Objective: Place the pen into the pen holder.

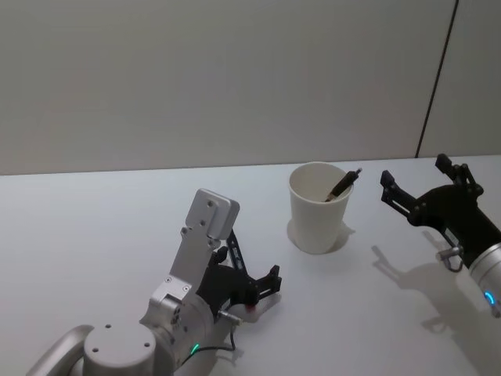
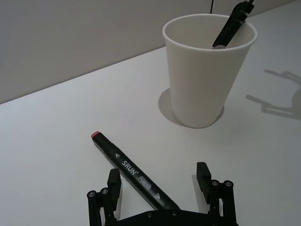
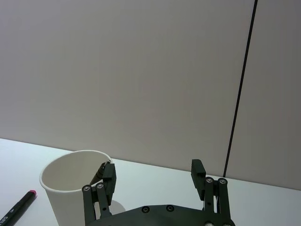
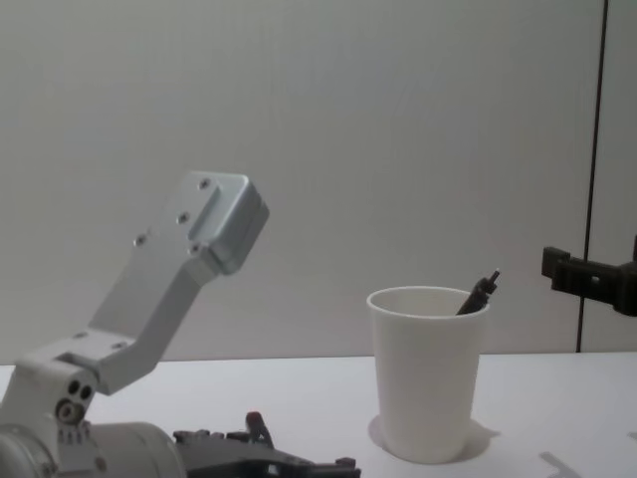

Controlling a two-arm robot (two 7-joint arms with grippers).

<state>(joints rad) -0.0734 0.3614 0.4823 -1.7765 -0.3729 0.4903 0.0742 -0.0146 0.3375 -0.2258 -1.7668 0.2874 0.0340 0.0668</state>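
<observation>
The step in hand looks like the pick-up. The left gripper (image 2: pixel 158 173) sits low over the table (image 1: pixel 94 235), to the left of the pen holder and nearer the robot. Its jaws are spread on either side of the pen (image 2: pixel 129 172), a black marker with a red end that lies flat on the table, well apart from the holder. The pen runs slantwise through the gap, so the jaws probably need to square up to the barrel before pinching, then lift and carry it rightward over the rim.

The pen holder (image 1: pixel 317 215) stands upright. A second dark pen (image 2: pixel 230 26) already leans inside it against the far-right rim, which takes up some of the mouth, so a drop on the near-left side seems safer.

To the right of the holder the right gripper (image 1: pixel 415 174) hovers above the table, jaws spread and holding nothing. It is close enough that a wide carry might crowd it.
</observation>
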